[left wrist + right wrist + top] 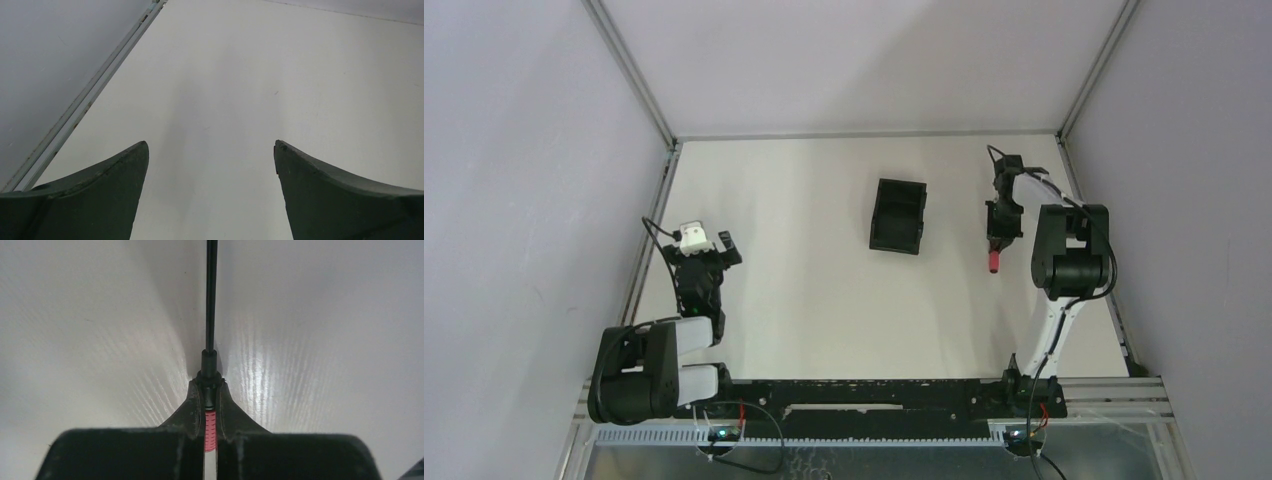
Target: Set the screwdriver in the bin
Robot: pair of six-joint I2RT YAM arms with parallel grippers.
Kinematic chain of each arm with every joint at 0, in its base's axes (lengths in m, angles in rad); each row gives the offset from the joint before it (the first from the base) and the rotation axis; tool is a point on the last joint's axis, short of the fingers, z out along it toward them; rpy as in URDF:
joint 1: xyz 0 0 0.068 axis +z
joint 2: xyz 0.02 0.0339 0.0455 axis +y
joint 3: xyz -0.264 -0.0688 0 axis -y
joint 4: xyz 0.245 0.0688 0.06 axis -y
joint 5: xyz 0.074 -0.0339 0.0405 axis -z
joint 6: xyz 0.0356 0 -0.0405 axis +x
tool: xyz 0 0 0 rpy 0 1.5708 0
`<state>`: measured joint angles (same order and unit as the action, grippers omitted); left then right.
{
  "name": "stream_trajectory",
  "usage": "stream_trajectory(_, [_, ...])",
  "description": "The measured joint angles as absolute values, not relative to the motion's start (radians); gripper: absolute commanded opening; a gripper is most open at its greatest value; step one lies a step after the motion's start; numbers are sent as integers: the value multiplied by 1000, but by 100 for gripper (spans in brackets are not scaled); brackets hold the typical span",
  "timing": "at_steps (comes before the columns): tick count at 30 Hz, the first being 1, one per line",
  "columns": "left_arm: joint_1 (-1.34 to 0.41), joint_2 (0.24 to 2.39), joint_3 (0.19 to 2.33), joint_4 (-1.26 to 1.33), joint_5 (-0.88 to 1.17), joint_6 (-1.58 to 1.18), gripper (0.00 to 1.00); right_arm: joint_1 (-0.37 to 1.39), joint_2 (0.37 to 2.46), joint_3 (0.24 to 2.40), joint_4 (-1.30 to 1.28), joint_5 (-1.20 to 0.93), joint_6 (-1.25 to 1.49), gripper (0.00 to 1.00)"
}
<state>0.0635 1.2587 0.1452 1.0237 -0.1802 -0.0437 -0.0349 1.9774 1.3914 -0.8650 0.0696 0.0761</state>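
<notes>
Overhead, your right tool (998, 238) sits at three o'clock of the bin (897, 216), with bare bench (804, 290) between them. Its wrist view shows it clamped on the screwdriver (210, 426) at the red handle. Your left tool (211, 150) stands apart near the bench's nine-o'clock edge.

The tip of the screwdriver (211, 300) is cut off by the top edge of the right wrist view. Most of its red handle is covered by the right tool (210, 390) clamped on it, so only a narrow strip is seen. From above, the shaft cannot be made out beneath that tool. The inside of the bin (897, 215) is too dark to be read. The left tool (210, 145) is cut off by the bottom edge of its own view.
</notes>
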Motion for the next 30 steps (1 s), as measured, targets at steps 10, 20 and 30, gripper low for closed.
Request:
stream_trajectory(10, [64,1259,145,1024,-181,-44,100,-42,1952,1889,-1151,67,68,0])
stream_trajectory(20, [64,1259,145,1024,-180,-44,100,10,1915,2031,-1310,70,108,0])
stream_trajectory(30, [64,1259,145,1024,-180,-44,100,392,2078,2151,-1226,24,133,0])
